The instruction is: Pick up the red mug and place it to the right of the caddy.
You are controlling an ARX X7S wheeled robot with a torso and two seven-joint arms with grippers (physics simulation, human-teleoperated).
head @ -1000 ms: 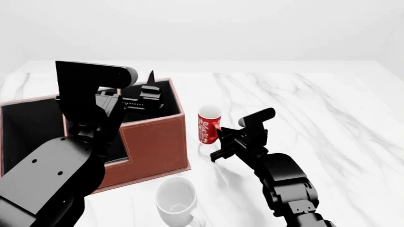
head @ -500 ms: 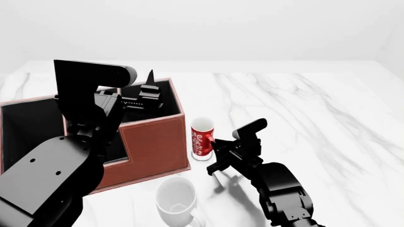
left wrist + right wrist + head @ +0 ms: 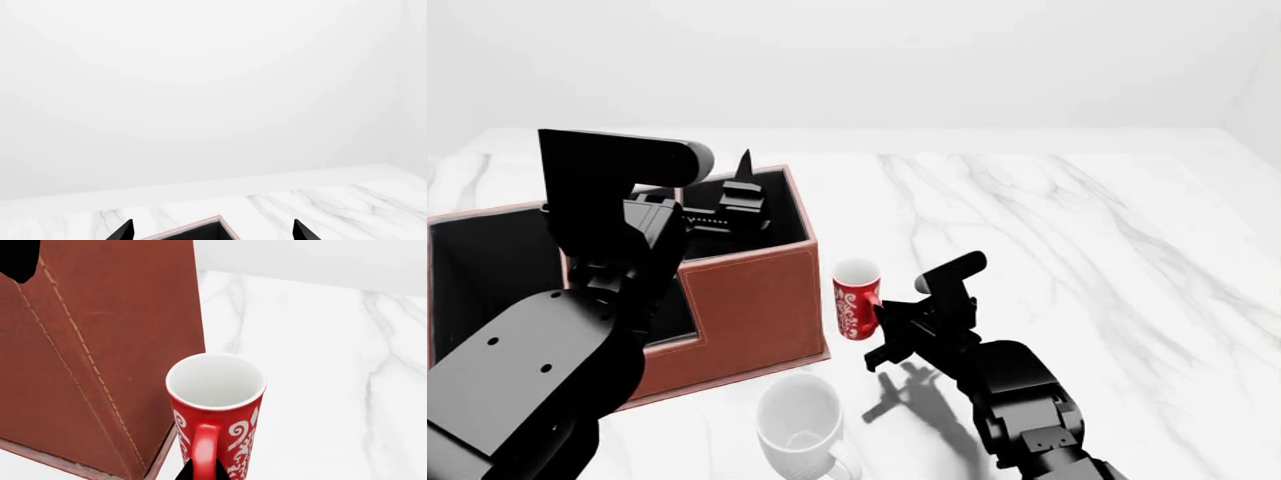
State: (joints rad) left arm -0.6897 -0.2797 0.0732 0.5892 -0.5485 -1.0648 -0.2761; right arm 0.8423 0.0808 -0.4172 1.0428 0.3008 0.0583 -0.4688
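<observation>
The white marble counter (image 3: 1068, 230) carries everything here, and the biggest thing on it is the caddy (image 3: 754, 300) — a reddish-brown stitched box with black-lined compartments, sitting at the left of the head view. The left gripper (image 3: 745, 190) hangs over the caddy's far compartment; its two dark finger tips show well apart in the left wrist view, so the fingers are spread wide and hold nothing. The right gripper (image 3: 888, 330) sits low over the counter just right of the red mug (image 3: 856, 299), with its handle toward the wrist camera; whether the fingers grip that handle cannot be told. A plain white mug (image 3: 801, 425) stands nearer the robot. The red mug stands upright on the counter just beside the caddy's right wall — close, possibly touching.
</observation>
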